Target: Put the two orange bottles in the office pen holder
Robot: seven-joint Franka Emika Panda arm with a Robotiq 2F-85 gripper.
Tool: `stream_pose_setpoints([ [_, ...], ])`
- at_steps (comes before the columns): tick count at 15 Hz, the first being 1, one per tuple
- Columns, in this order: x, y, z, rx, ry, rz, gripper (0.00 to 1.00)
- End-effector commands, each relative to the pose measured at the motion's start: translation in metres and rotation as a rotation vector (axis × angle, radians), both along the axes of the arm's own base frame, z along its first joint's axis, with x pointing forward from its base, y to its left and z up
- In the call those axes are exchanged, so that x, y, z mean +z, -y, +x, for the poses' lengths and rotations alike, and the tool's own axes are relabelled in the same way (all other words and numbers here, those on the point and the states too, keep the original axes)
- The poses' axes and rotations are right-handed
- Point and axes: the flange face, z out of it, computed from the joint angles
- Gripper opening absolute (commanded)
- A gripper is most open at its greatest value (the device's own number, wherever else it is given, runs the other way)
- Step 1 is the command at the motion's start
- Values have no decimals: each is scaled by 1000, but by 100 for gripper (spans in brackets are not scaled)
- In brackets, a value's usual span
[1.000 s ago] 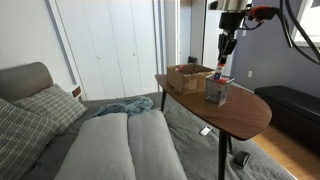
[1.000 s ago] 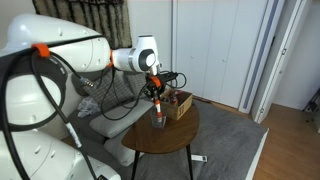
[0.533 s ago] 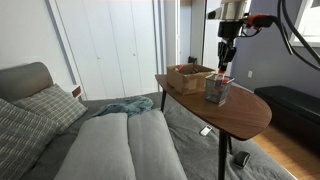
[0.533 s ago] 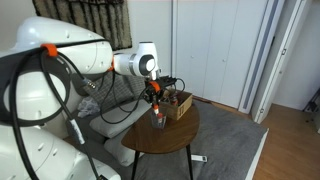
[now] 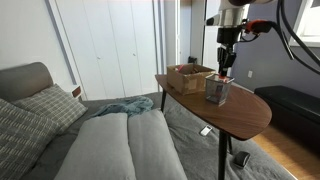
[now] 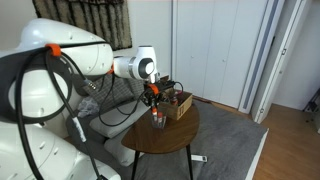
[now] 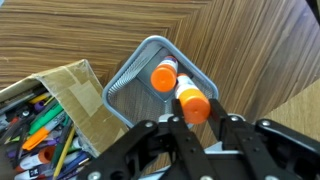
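Note:
The grey mesh pen holder (image 7: 128, 86) stands on the round wooden table (image 5: 245, 115), next to a brown box. It also shows in both exterior views (image 5: 216, 92) (image 6: 158, 121). One orange bottle (image 7: 163, 75) stands inside it, cap up. My gripper (image 7: 200, 126) is shut on the second orange bottle (image 7: 193, 103) and holds it upright with its lower end in the holder. In both exterior views the gripper (image 5: 226, 68) (image 6: 154, 100) hangs straight above the holder.
A brown cardboard box (image 7: 55, 105) full of pens and markers stands against the holder (image 5: 188, 77) (image 6: 178, 104). A grey sofa (image 5: 110, 145) with pillows lies beside the table. White closet doors stand behind. The table edge (image 7: 290, 105) is close to the holder.
My gripper has come down a little with the second orange bottle, into the holder's opening. The holder and the box have not moved.

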Motion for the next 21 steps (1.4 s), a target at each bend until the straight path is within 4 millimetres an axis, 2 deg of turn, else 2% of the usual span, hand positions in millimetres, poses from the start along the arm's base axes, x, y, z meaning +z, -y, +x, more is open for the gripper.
stream_pose_setpoints([
  [1,-9,-6,-2,25,-5,-15,8],
  [5,-16,-10,-1,27,-16,-21,8],
  [6,-16,-10,-1,27,-18,-22,43],
  [7,-17,-11,0,25,-17,-22,58],
  [10,-7,-12,-3,26,-2,-16,77],
  [13,17,-10,-7,24,48,-7,98],
  [16,43,-3,-12,-20,96,14,100],
  [21,83,12,-27,-323,142,56,100],
])
